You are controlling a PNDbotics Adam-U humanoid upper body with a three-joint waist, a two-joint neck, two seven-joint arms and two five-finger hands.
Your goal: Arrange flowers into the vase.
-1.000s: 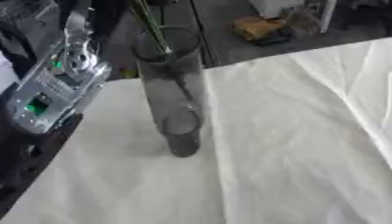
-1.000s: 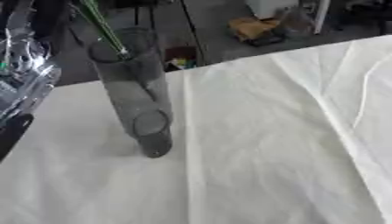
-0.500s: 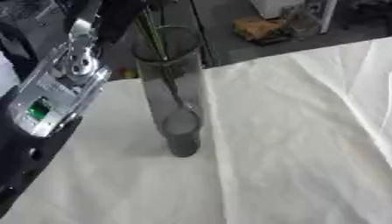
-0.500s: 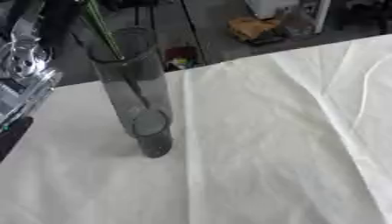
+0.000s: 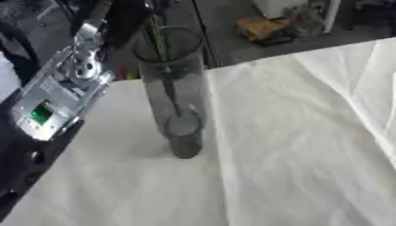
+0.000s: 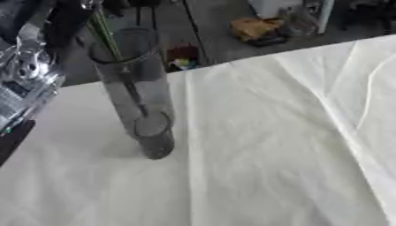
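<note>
Left eye view: left arm [image 5: 54, 101] reaches above the vase [image 5: 174, 92]; hand's fingers hidden.

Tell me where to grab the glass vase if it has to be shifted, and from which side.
Grip the glass vase around its mid-body, probably from the robot's right, over the bare white cloth. It is a tall, narrow, upright cylinder, so a low side wrap suits it. Green stems take up only the left part of the mouth, and the left arm crowds its left side.
</note>
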